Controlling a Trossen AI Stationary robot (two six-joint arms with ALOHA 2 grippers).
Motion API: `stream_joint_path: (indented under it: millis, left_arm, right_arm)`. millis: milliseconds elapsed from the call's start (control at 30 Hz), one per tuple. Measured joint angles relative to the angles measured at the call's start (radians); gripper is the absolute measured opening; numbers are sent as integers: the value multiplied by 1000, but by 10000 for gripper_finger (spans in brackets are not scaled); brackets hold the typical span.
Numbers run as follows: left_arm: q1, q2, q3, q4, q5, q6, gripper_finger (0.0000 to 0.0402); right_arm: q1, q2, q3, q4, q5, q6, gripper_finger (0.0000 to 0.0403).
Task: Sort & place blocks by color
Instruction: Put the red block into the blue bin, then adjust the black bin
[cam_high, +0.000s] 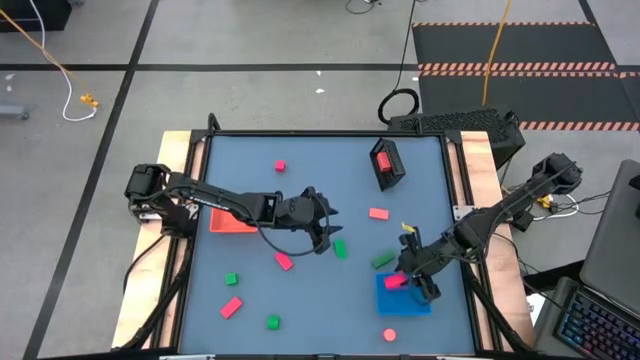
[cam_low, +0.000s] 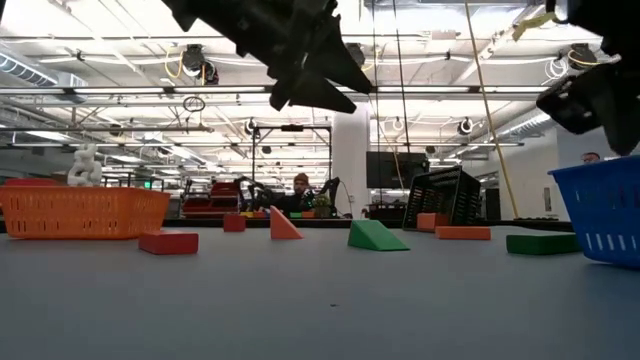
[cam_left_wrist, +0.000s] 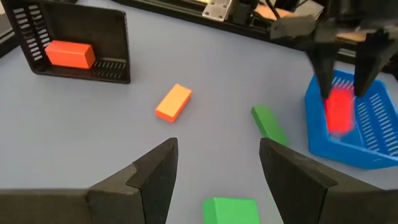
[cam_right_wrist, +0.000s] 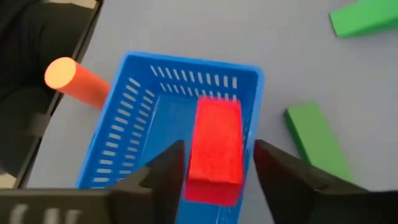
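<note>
Red block (cam_right_wrist: 214, 146) is sitting between the parted fingers of the right gripper (cam_right_wrist: 214, 168), over the blue tray (cam_right_wrist: 124, 130); probably just released, though contact is hard to judge. Risk: a finger dragging the block back out while lifting, or clipping the tray wall. Right arm is angling down over the tray's near corner. Left gripper (cam_left_wrist: 217, 168) is hovering open above a green block (cam_left_wrist: 231, 210) mid-surface (cam_high: 300, 200), other blocks scattered around.
</note>
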Motion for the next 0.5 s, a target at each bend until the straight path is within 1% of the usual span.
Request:
stream_joint_path:
  millis: [133, 233, 300, 333, 400, 467, 500]
  left_arm:
    - [0, 0, 0, 10, 0, 0, 230]
    - [0, 0, 0, 19, 0, 9, 230]
    - [4, 0, 0, 20, -1, 26, 230]
    - [7, 0, 0, 22, 0, 34, 230]
    - [18, 0, 0, 28, 0, 43, 230]
    - [28, 0, 0, 29, -2, 43, 230]
    - [30, 0, 0, 29, -5, 43, 230]
  right_arm:
    - [0, 0, -9, 0, -1, 62, 245]
    - [-1, -5, -10, 10, 0, 65, 259]
    - [-10, -17, -10, 43, 26, 21, 262]
    - [-19, -29, -10, 70, 55, -10, 262]
    - [-40, -60, -10, 126, 154, -89, 259]
    - [-65, -97, -10, 187, 312, -184, 254]
    - [-75, -117, -10, 202, 413, -229, 251]
